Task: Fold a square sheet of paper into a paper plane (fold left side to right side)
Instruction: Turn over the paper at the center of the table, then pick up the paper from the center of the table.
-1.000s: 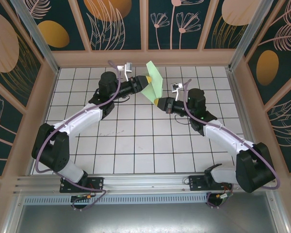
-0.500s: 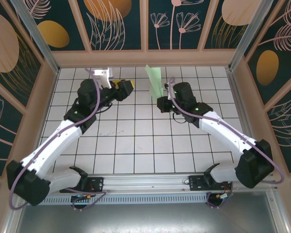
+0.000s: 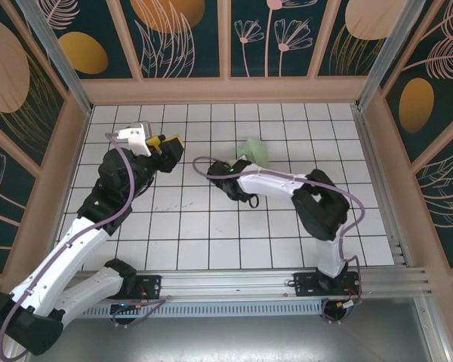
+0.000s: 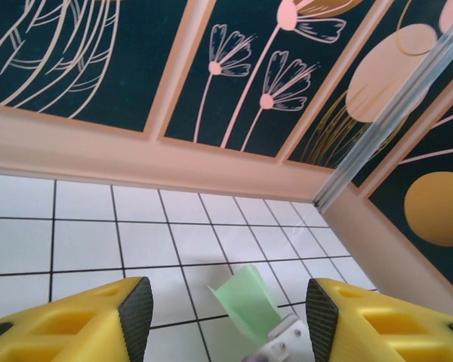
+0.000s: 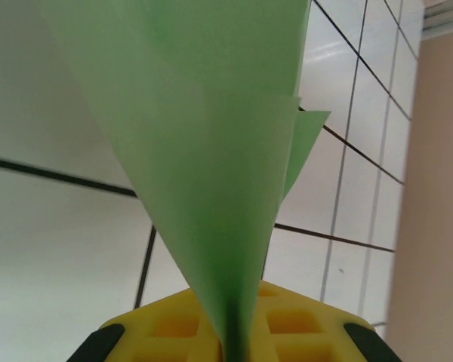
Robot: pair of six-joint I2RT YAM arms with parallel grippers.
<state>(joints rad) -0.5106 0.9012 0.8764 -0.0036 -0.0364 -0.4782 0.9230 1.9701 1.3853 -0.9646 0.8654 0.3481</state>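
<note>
We saw the left gripper let go and swing away, jaws apart and empty; the right gripper alone pinched the plane above the far-middle tiles, folding apparently finished

Right wrist view: the paper plane runs off the top edge. Its lower end vanishes into the pinch of the right gripper, whose yellow fingers are cropped at the bottom, and the floor tiles behind are out of focus. Left wrist view: the left gripper shows fingertips only, and a pale fitting covers the plane's near end. Top view: the right arm covers its own jaws and the plane's lower end, and the folds are too small to read.
</note>
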